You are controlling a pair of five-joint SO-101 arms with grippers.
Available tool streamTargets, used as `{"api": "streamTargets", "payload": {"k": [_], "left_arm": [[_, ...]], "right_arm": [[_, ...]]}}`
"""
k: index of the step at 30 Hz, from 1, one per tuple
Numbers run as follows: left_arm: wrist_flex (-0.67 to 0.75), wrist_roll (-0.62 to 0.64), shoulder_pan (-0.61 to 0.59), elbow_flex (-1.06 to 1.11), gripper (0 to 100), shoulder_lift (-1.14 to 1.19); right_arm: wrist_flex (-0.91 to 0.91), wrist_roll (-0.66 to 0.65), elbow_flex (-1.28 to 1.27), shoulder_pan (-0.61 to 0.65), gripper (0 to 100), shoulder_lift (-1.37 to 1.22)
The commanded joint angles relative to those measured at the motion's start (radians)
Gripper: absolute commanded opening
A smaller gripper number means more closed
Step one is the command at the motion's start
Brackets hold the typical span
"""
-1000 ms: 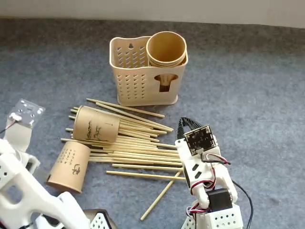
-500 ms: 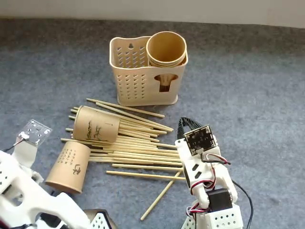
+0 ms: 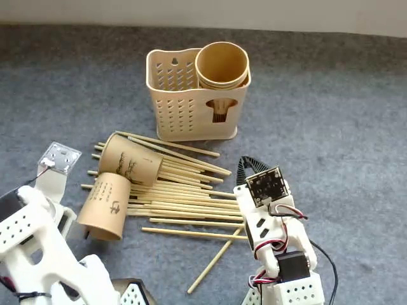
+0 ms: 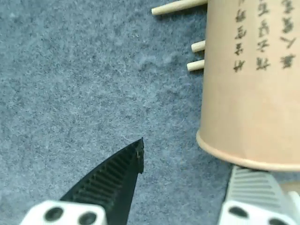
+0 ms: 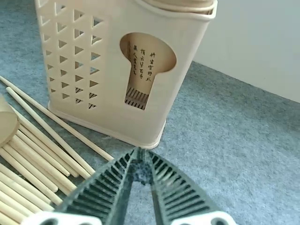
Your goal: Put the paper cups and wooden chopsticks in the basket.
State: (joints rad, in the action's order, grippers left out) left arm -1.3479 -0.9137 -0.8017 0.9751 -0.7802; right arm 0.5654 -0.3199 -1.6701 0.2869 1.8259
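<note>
The beige slotted basket (image 3: 191, 95) stands at the back with stacked paper cups (image 3: 221, 63) in its right compartment. Two more paper cups lie on their sides on the chopstick pile (image 3: 187, 200): one (image 3: 130, 160) farther back, one (image 3: 107, 206) nearer. My left gripper (image 4: 190, 157) is open right at the nearer cup (image 4: 253, 93); the cup's rim lies against the white finger (image 4: 253, 192), while the black finger (image 4: 117, 180) is over bare carpet. My right gripper (image 5: 139, 159) is shut and empty, low over the carpet in front of the basket (image 5: 117, 70).
Grey carpet (image 3: 337, 127) covers the table, open to the right of the basket and chopsticks. One chopstick (image 3: 216, 257) lies apart, slanting beside the right arm (image 3: 273, 219). The left arm's white body (image 3: 38, 241) fills the near left corner.
The left arm has swung right toward the cups. The nearer cup has shifted right and up onto the chopsticks, and the farther cup has turned slightly. The right arm has stayed still.
</note>
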Motion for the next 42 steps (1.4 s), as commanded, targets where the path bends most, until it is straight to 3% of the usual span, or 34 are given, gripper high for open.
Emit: {"api": "streamTargets", "payload": {"k": [1,9,19,35,42], "left_arm": [[0.012,0.137,0.081,-0.105,28,0.001],[0.011,0.298,0.194,-0.162,28,0.001],[-0.135,0.414,0.371,-0.271,28,0.001],[0.072,0.631,0.545,-0.168,28,0.001],[0.064,0.637,0.599,-0.166,11,0.001]], "right_arm": [[0.002,-0.011,-0.099,-0.004,0.9,0.013],[0.002,-0.012,-0.099,-0.004,0.9,0.013],[0.002,-0.012,-0.099,-0.004,0.9,0.013],[0.002,-0.012,-0.099,-0.004,0.9,0.013],[0.002,-0.012,-0.099,-0.004,0.9,0.013]]}}
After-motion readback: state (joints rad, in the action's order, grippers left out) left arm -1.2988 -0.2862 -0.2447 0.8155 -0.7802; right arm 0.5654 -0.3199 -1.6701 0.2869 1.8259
